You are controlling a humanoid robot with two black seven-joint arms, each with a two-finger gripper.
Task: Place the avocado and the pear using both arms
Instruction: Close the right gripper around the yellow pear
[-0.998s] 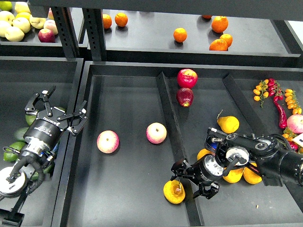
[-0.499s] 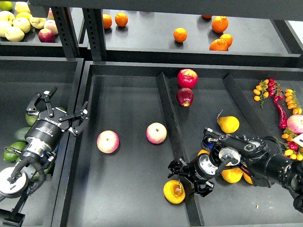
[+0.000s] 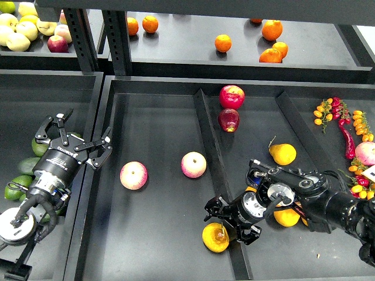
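Reaching low across the lower centre of the frame, the right gripper (image 3: 225,218) hangs with its claw fingers spread apart around the upper side of the pear (image 3: 215,237), a yellow-orange fruit with a brown patch that lies on the dark surface (image 3: 158,234) of the middle tray, just left of the divider (image 3: 214,158); whether a finger is touching the fruit cannot be told, but nothing is clamped on it. At centre left, the left gripper (image 3: 74,140) stands with its fingers wide apart and empty, above the wall between the left bin and the middle tray; the avocado (image 3: 27,165) lies below and to its left in the left bin among other dark green fruit, partly hidden by the arm. Two pink-yellow apples (image 3: 133,175) sit well apart from both grippers in the middle tray; more yellow pears (image 3: 283,153) lie right of the divider. By the look of things, the pear is about to be taken, and the avocado has yet to be gripped; the next move would call for the right gripper to close squarely on the pear.
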